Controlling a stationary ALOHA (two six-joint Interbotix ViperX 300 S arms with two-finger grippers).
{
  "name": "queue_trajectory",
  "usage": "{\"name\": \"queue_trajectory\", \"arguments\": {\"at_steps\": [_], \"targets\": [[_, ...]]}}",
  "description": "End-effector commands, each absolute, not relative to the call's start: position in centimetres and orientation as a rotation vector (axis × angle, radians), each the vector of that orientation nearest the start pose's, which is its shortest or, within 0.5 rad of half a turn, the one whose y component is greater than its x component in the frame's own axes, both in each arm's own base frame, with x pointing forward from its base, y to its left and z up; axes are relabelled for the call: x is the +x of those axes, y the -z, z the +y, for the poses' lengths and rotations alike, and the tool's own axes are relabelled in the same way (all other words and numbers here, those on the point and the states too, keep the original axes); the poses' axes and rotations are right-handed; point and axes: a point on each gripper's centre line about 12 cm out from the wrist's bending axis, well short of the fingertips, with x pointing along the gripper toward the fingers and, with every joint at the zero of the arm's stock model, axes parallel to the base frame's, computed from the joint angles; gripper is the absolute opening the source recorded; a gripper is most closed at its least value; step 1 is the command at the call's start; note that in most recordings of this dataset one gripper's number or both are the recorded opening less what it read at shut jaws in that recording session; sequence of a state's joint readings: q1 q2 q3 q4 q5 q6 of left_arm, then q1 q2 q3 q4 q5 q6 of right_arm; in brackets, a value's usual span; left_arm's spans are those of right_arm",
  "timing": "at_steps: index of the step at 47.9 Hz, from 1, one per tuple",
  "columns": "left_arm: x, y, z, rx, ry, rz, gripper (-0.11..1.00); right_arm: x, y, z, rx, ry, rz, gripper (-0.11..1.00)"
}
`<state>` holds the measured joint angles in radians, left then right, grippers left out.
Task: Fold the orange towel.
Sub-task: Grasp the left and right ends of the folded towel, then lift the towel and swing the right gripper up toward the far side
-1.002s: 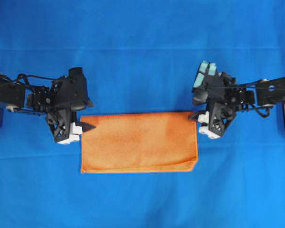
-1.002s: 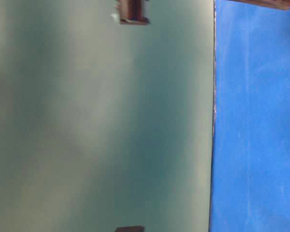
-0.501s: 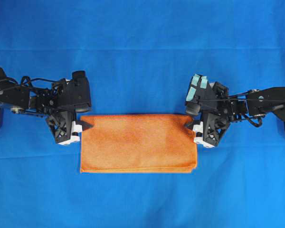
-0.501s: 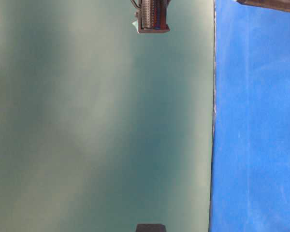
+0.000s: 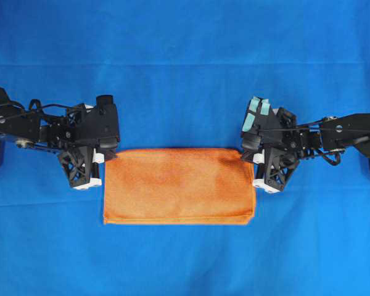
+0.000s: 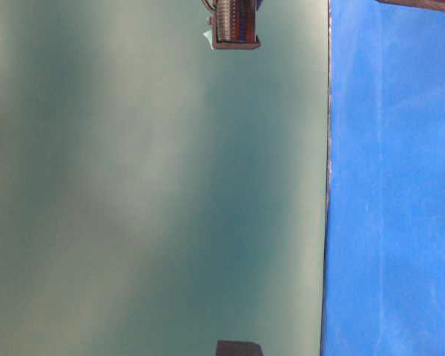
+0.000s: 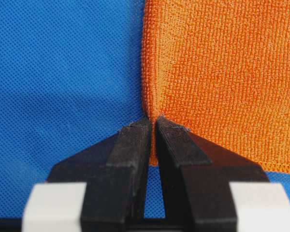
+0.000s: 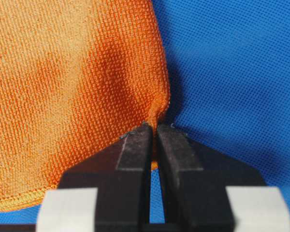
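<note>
The orange towel point(image 5: 180, 185) lies flat on the blue sheet as a wide rectangle, folded in half with its hemmed edges toward the near side. My left gripper point(image 5: 105, 157) is shut on the towel's far left corner; the left wrist view shows the towel point(image 7: 222, 77) edge pinched between the black fingertips point(image 7: 135, 133) of the left gripper point(image 7: 153, 121). My right gripper point(image 5: 251, 158) is shut on the far right corner; in the right wrist view the towel point(image 8: 67, 82) bunches into a small pleat where the right gripper point(image 8: 153, 126) clamps it.
The blue sheet point(image 5: 185, 61) covers the whole table in the overhead view. The table-level view shows a blurred grey-green wall, a strip of blue sheet point(image 6: 393, 185) at the right and dark arm parts point(image 6: 234, 28) at the top edge.
Both grippers have gone from open to shut on the towel's far corners. Before that, the arms moved slightly toward the near side and the near-right corner of the towel settled flat.
</note>
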<state>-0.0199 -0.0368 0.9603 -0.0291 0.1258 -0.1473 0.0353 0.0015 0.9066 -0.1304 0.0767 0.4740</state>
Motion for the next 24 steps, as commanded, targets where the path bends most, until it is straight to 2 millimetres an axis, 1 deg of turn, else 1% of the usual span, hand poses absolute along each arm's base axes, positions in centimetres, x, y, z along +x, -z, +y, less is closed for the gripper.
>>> {"name": "queue_trajectory", "arguments": {"at_steps": [1,4,11,17,19,24], "targets": [[29.2,-9.3,-0.6,-0.146,-0.067,1.039,0.03,31.3,-10.4,1.1,0.292,0.135,0.938,0.03],[29.4,-9.8,-0.6,-0.146,-0.066,1.036,0.03,31.2,-10.7,1.1,0.291,0.133,0.929,0.03],[29.8,-11.8,-0.7,-0.150,-0.066,1.047,0.03,31.0,-12.9,1.0,0.288,0.135,0.905,0.03],[30.0,-14.7,-0.8,-0.151,-0.061,1.054,0.03,30.3,-16.2,0.8,0.281,0.144,0.882,0.03],[30.0,-16.0,-1.0,-0.148,-0.054,1.046,0.03,30.0,-17.3,0.7,0.280,0.147,0.873,0.03],[29.8,-18.3,-1.3,-0.144,-0.042,1.021,0.03,29.3,-20.0,0.6,0.277,0.150,0.832,0.03]]}}
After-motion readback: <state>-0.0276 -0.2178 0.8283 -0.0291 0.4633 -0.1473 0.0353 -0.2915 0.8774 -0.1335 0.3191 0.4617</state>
